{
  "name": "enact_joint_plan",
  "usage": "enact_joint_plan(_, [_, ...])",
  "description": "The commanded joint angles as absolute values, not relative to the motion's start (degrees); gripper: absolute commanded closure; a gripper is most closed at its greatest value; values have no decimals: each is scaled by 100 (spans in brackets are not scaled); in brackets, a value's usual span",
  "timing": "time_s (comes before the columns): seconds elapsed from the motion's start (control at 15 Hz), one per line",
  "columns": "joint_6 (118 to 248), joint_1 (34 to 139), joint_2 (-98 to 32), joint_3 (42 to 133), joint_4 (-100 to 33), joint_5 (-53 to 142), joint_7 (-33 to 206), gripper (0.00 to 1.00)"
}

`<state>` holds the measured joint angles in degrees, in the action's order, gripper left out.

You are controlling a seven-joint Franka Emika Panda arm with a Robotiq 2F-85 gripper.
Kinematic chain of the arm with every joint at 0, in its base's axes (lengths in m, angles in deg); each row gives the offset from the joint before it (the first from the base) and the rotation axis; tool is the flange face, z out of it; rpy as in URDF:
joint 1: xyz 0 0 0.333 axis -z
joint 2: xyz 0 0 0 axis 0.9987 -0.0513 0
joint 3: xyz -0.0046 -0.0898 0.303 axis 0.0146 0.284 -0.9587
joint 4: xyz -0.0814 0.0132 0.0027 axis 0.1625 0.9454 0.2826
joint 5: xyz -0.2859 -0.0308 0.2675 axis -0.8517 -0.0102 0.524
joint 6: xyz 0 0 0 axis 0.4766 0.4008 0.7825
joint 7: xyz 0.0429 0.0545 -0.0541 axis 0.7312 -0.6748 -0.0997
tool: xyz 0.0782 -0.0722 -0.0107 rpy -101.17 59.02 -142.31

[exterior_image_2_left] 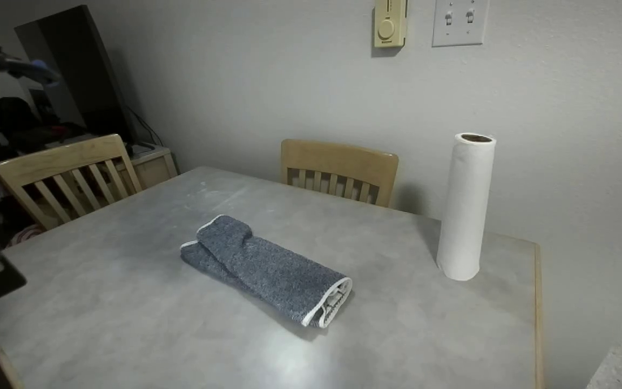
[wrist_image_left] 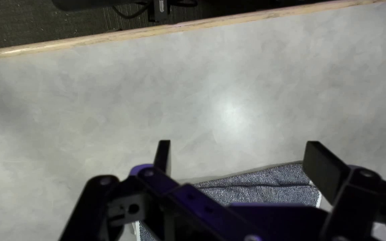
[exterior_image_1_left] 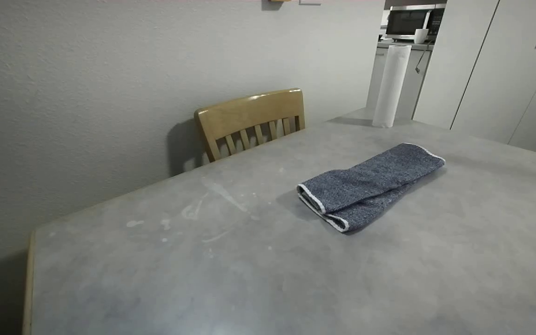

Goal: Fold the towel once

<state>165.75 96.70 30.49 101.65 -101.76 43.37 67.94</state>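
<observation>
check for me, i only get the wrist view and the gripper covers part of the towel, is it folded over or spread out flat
Observer: Folded over; in an exterior view the towel shows doubled layers at its white-edged end.
Operator: anything standing on the table
Observer: Yes, a white paper roll stands on end there, seen in both exterior views.
Operator: and round the edge
Observer: In both exterior views, a wooden chair stands between it and the wall.

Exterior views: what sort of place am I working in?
Likely a dining area by a kitchen: wooden chairs at the table, a paper towel roll on it, and a microwave beyond.
</observation>
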Motion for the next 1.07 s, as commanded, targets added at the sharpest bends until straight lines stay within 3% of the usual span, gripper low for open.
enact_joint_plan(0.0, [16566,9739,3031,10098,-10167,4397,6746,0])
enact_joint_plan(0.53, [16468,10336,3273,9999,-10051,3956,7124,0])
enact_joint_plan(0.93, [17036,10174,2087,10292,-9618,3629,6684,0])
enact_joint_plan(1.0, [16827,10328,2790,10177,-9925,3764,6879,0])
